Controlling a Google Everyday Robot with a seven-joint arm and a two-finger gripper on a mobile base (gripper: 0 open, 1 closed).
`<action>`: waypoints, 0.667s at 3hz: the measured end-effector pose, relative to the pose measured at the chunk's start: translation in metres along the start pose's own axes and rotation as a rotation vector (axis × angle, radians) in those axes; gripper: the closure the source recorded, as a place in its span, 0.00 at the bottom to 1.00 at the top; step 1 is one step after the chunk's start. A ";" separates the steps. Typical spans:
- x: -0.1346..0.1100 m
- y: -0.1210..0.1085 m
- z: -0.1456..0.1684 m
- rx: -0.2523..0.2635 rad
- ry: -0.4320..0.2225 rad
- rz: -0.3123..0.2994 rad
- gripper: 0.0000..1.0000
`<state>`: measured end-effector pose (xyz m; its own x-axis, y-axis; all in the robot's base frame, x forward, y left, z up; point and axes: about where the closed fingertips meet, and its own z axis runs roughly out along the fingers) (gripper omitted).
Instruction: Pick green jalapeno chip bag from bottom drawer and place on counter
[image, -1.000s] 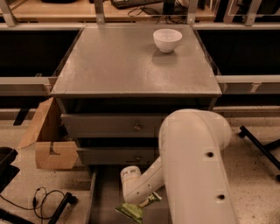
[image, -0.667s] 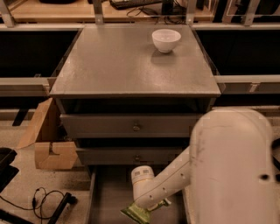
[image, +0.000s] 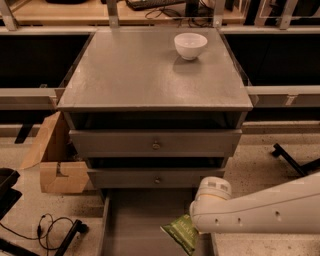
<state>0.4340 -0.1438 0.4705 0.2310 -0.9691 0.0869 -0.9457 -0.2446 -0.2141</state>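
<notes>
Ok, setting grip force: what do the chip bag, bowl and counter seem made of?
The green jalapeno chip bag: thin creased film, likely plastic. The bowl: smooth white sheen, ceramic or plastic. The counter: matte grey, maybe painted metal. The gripper holds the bag above the bottom drawer.

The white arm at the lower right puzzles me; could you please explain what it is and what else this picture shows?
It is the single arm of a mobile robot, reaching in from the right. There is only one camera view, looking down at the front of a grey drawer cabinet. The cabinet's flat top is the counter, and a white bowl stands near its back edge. Two shallow drawers with small knobs are shut. Below them, the bottom drawer is pulled out, and a green jalapeno chip bag is held above it. The gripper at the arm's end is above that drawer, holding the bag. A cardboard box sits on the floor to the left.
</notes>
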 end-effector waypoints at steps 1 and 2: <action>0.032 -0.011 -0.066 0.052 0.041 0.072 1.00; 0.031 -0.012 -0.083 0.060 0.034 0.102 1.00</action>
<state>0.4333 -0.1682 0.5567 0.1254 -0.9876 0.0949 -0.9482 -0.1474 -0.2812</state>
